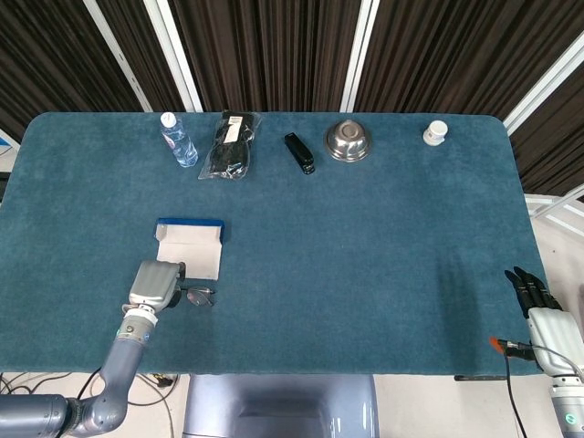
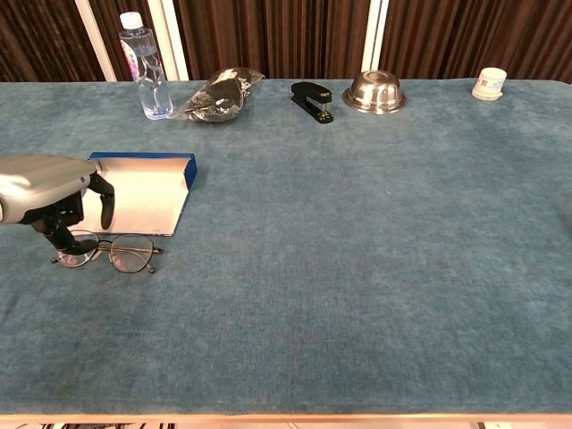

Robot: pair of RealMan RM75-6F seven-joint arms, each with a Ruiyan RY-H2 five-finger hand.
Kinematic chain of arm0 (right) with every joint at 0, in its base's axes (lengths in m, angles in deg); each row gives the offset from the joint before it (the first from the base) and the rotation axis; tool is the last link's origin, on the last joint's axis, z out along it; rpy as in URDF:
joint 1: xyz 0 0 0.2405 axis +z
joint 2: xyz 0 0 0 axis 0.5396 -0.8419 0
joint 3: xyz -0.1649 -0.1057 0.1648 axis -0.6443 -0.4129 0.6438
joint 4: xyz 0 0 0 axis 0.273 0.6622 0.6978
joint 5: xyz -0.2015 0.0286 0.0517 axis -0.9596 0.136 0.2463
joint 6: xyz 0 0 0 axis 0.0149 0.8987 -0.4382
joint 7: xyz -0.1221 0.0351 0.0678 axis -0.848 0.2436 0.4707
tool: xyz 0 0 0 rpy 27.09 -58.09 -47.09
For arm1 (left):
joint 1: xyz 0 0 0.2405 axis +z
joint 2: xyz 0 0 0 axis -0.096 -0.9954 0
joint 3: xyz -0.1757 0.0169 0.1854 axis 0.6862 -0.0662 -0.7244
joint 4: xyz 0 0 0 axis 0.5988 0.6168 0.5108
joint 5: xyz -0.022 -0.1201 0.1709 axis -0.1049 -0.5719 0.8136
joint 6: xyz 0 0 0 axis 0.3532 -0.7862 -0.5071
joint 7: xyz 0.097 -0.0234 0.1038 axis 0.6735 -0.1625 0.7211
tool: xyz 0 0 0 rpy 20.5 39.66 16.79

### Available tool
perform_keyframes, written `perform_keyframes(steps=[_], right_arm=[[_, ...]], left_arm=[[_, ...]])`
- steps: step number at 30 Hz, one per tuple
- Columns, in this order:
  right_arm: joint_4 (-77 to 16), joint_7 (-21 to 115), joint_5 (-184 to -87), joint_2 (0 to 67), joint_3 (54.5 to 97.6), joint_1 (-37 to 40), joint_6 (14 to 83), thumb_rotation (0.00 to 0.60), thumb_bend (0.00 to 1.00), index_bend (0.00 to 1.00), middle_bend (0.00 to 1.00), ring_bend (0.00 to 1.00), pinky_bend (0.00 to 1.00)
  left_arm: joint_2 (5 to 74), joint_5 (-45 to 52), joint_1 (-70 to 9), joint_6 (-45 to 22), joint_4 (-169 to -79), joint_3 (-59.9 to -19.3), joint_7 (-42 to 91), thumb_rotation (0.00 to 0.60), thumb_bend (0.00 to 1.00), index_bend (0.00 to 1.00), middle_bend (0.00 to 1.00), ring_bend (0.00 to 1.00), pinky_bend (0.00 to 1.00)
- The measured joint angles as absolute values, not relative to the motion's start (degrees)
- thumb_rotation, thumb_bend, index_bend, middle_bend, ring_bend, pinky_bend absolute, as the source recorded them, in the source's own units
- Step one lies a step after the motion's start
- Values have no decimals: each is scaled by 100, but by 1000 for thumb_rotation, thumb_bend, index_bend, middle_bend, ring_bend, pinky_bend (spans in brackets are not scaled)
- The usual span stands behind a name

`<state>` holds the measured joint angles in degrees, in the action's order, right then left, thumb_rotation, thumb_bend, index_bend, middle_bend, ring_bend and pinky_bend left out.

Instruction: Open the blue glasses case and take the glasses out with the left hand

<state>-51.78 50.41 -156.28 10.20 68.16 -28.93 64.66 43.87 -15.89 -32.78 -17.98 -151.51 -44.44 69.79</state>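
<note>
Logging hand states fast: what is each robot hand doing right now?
Left robot hand: over the glasses, grip cannot be told.
Right robot hand: open, holding nothing.

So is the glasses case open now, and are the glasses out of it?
Open and empty: the case lies flat, pale lining up. The glasses lie on the table in front of it, with the left hand over them.

Table cover [image 2: 375, 268]: teal cloth, matt, short napped pile. Glasses case [image 2: 143, 192]: blue outer wall, pale matt lining. Glasses [image 2: 112, 253]: thin dark wire frame, clear lenses. Left hand [image 2: 40, 192]: smooth grey shell, black fingers. Bowl [image 2: 374, 92]: polished metal. Stapler [image 2: 313, 100]: glossy black. Bottle [image 2: 147, 67]: clear plastic.
</note>
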Motion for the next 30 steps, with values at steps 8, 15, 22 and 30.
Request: perform_keyframes(steps=[8, 15, 22, 30], right_arm=[[-5178, 5055, -15635, 1014, 6814, -2891, 6461, 600, 117, 0, 0, 0, 212], [-5179, 5063, -15632, 1012, 6814, -2891, 6460, 600, 117, 0, 0, 0, 212], [-5178, 5057, -15631, 1015, 6814, -2892, 6462, 600, 116, 0, 0, 0, 212], [-5178, 5059, -15634, 1014, 6815, -2894, 6470, 600, 117, 0, 0, 0, 212]], left_arm=[[4480, -1567, -3282, -1786, -15096, -4430, 6972, 600, 319, 504, 1000, 1000, 1000], [4527, -1568, -3278, -1788, -15063, -4438, 6996, 600, 341, 512, 1000, 1000, 1000], [4541, -1609, -3274, -1761, -15004, -4420, 6996, 600, 342, 515, 1000, 1000, 1000], [4582, -1619, -3271, -1739, -14979, -4434, 7011, 600, 375, 534, 1000, 1000, 1000]])
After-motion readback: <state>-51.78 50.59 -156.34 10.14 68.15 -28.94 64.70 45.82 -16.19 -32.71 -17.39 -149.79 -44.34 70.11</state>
